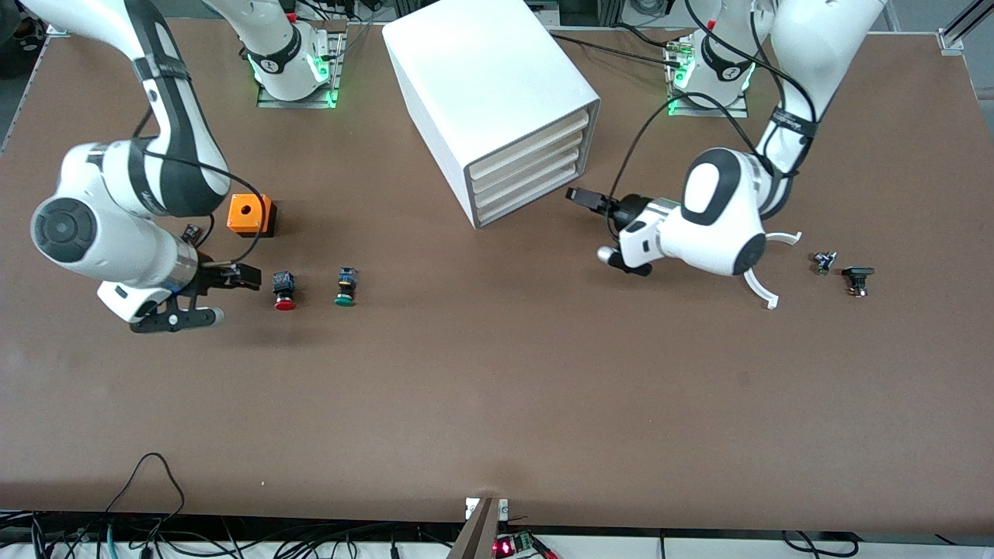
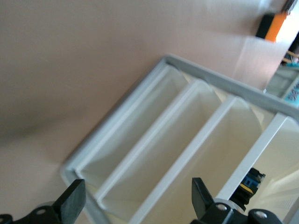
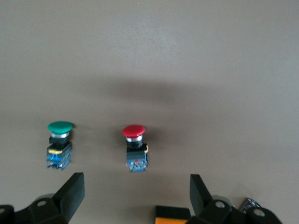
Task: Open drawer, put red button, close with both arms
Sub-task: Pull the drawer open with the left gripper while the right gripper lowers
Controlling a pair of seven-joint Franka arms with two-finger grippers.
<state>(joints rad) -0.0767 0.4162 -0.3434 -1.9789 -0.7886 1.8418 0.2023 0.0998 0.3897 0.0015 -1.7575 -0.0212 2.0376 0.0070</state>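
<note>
So far nothing is done: your drawer (image 1: 536,175) sits shut in the cabinet (image 1: 485,85), the red button (image 1: 284,290) lies on the desk (image 1: 497,388) beside your open right hand (image 1: 225,295), and your open left hand (image 1: 598,225) faces the drawers.

Red button (image 1: 285,292), green button (image 1: 345,287), orange box (image 1: 250,214).

Even overhead light, soft shadows; left wrist view overexposed, blurry.
</note>
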